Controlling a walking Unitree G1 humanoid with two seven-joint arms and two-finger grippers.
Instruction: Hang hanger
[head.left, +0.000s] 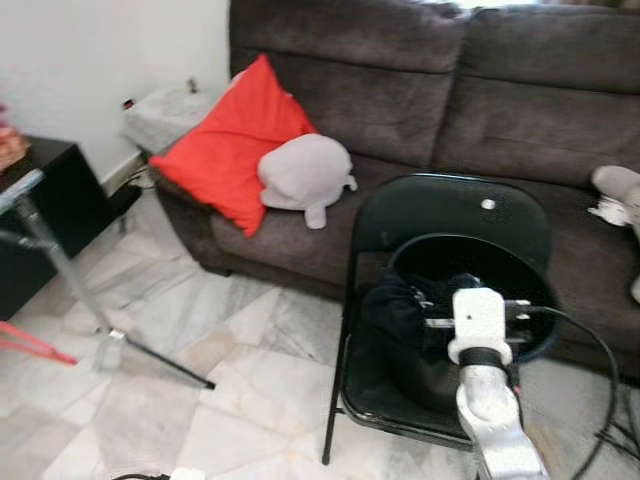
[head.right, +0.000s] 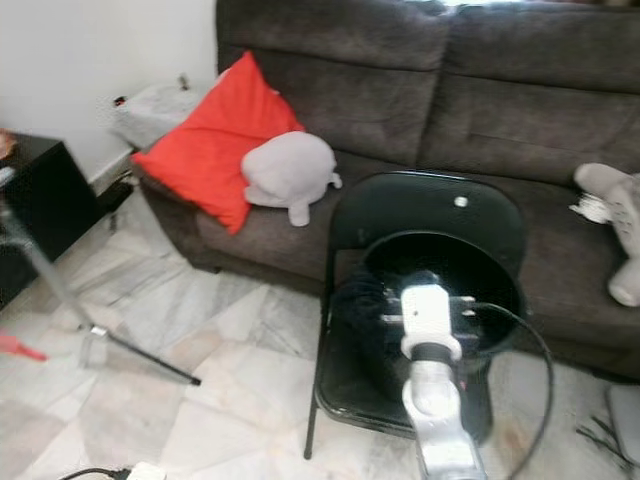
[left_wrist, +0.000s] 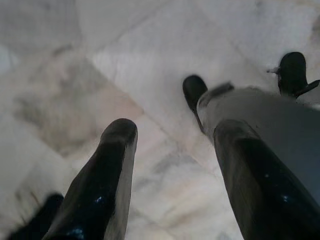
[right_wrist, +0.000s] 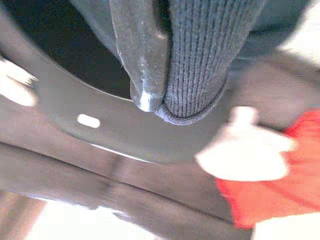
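Hanger is not something we can pick out for certain; if it is anywhere, we judge it is the thin red piece beside the silver stand, not inside the dark knitted garment (head.left: 400, 310) held at the black bin on the seat of the black folding chair (head.left: 450, 215), so we cannot tell its long axis. The right gripper (right_wrist: 155, 95) is reached forward and down into that garment, and in the right wrist view one black finger is pressed flat against ribbed knit. The second finger is hidden behind the cloth, so we read the gripper as clamped on the garment. The left gripper (left_wrist: 175, 132) hangs idle over the marble floor (head.left: 200, 400), its fingers spread apart with nothing between them. What the coming move turns on is this: the silver stand (head.left: 60, 265) that we take for the clothes rack lies well apart to the robot's left. The load therefore has to travel leftward across the body, or the robot must turn. The thin red piece (head.left: 35, 345) shows low beside the stand. Behind the chair stands the dark sofa (head.left: 400, 90) with a red cushion (head.left: 230, 140) and a grey plush toy (head.left: 305, 175).
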